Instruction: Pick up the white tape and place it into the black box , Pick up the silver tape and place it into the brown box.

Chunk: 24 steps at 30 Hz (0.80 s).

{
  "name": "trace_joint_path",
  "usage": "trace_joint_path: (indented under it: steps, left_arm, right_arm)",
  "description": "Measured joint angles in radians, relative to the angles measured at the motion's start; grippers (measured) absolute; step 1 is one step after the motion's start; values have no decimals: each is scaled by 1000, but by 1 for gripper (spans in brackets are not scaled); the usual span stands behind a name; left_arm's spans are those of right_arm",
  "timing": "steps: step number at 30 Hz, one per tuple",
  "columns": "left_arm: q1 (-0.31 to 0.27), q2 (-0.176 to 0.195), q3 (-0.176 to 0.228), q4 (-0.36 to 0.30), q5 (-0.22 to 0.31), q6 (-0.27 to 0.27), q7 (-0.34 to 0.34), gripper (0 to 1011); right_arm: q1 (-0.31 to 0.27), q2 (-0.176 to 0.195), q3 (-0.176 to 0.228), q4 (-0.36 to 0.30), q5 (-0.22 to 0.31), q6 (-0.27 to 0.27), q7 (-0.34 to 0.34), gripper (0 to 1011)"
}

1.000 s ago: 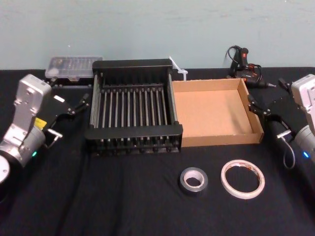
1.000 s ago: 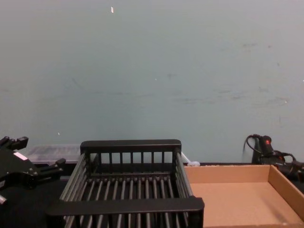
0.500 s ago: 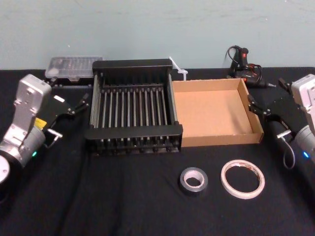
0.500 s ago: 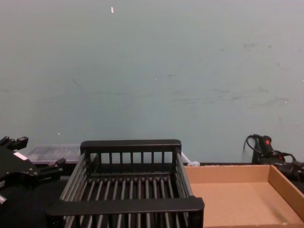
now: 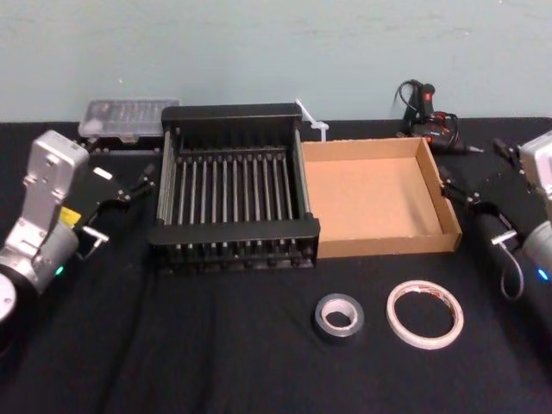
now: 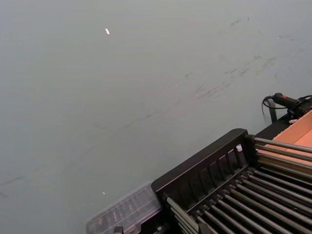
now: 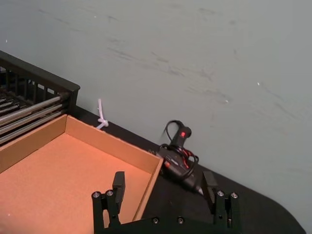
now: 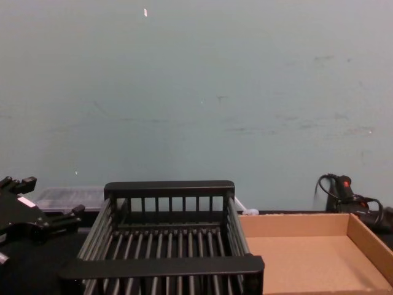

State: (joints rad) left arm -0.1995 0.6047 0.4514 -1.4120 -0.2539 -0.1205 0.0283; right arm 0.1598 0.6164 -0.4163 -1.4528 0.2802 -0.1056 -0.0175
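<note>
Inspected at the outset of work; neither tape yet handled. White tape (image 5: 424,314) found lying flat on the black tabletop (image 5: 216,345), near edge, in front of the brown box (image 5: 376,204). Silver tape (image 5: 338,316) found just beside it on its left, apart, not touching. Black box (image 5: 231,186) noted standing behind, its right wall against the brown box; both empty.

Right gripper (image 5: 467,197) noted at the right end of the brown box, just beside its wall, fingers (image 7: 118,184) standing well apart, nothing between them. Left gripper (image 5: 129,188) noted at rest beside the left wall of the black box, prongs spread, holding nothing.

Step in hand judged to be the reach for the white tape, most likely by the right arm as the nearer one.

Recommended for a sound pickup:
- Descend from above with jaws open, one finger inside the roll's hole and one outside, pinching the ring wall.
- Approach from the roll's right side to avoid nudging the silver tape.
- Lift clear of the brown box's wall before carrying across to the black box.
- Release low over the slats, to limit rolling.
</note>
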Motion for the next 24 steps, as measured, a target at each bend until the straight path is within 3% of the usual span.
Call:
trace_joint_path:
  steps: [8, 24]
  left_arm:
    - [0, 0, 0, 0, 0, 0, 0, 1001]
    - [0, 0, 0, 0, 0, 0, 0, 1001]
  right_arm:
    - [-89, 30, 75, -90, 81, 47, 39, 1002]
    - [-259, 75, 159, -236, 127, 70, 79, 1002]
